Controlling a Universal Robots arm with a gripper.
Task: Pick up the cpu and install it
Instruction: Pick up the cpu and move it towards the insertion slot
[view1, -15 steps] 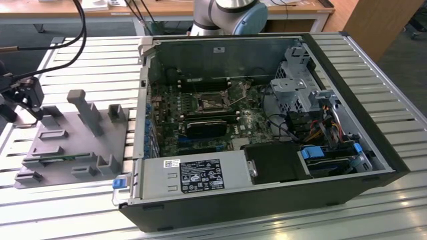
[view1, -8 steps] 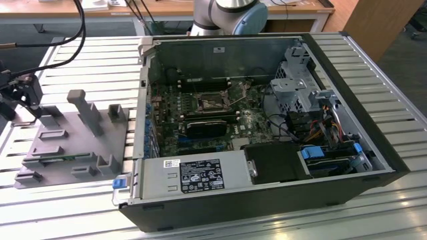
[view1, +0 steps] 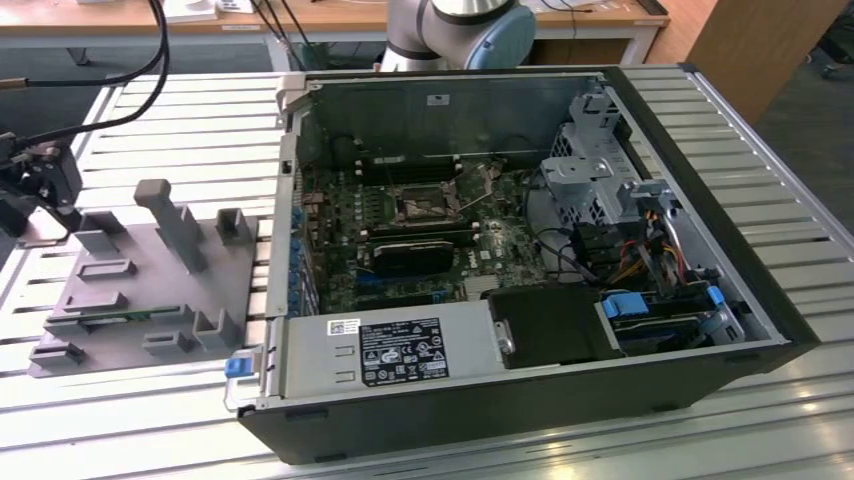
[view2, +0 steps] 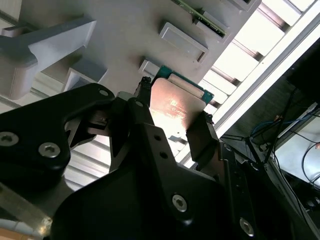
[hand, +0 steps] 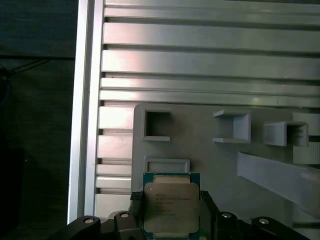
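The cpu (hand: 171, 205), a flat square chip with a silvery metal top and a green rim, sits between my gripper's (hand: 171, 216) two black fingers (hand: 207, 206). They press on its opposite edges. In the second wrist view the cpu (view2: 175, 106) shows its shiny top in the gripper (view2: 172, 119), just above the grey plastic tray (view2: 125, 35). In the exterior view the gripper (view1: 56, 205) hangs over the far left end of that tray (view1: 147, 290). The black square socket (view1: 424, 205) lies on the motherboard inside the open computer case (view1: 534, 400), well to the exterior view's right of the gripper.
Upright posts (view1: 171, 222) and low pockets (hand: 156, 125) stand on the tray close to the gripper. The slatted metal table (hand: 200, 60) runs under everything, with its edge (hand: 80, 125) near the tray. Cables (view1: 134, 60) hang above the exterior view's left. The arm's base (view1: 454, 30) stands behind the case.
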